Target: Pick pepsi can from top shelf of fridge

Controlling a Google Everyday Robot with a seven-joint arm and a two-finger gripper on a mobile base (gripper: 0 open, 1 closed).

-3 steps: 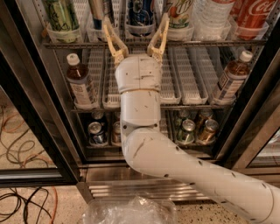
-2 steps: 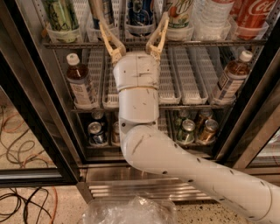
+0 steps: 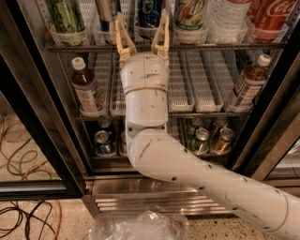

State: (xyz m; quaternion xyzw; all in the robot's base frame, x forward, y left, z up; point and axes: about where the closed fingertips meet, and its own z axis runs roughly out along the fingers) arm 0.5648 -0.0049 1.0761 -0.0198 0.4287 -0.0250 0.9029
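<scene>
The pepsi can (image 3: 149, 10), dark blue with white markings, stands in a clear-fronted lane on the top shelf (image 3: 234, 46) of the fridge (image 3: 51, 140); its top is cut off by the frame edge. My gripper (image 3: 142, 19) is raised in front of that shelf, open. Its two tan fingers (image 3: 121, 33) reach past the shelf's front rail, one on each side of the pepsi can's lane. I cannot tell whether they touch the can. The white wrist and arm hide the middle of the rack below.
On the top shelf stand a green can (image 3: 65, 14), a slim can (image 3: 105, 11), a 7UP can (image 3: 190, 11), a water bottle (image 3: 227, 16) and a Coca-Cola bottle (image 3: 274, 14). Brown bottles (image 3: 86, 86) (image 3: 248, 79) stand on the middle rack, cans (image 3: 201, 140) lower. Cables (image 3: 18, 140) lie on the floor at left.
The gripper has moved slightly forward, so its open fingers now reach further past the top shelf's rail beside the pepsi can.
</scene>
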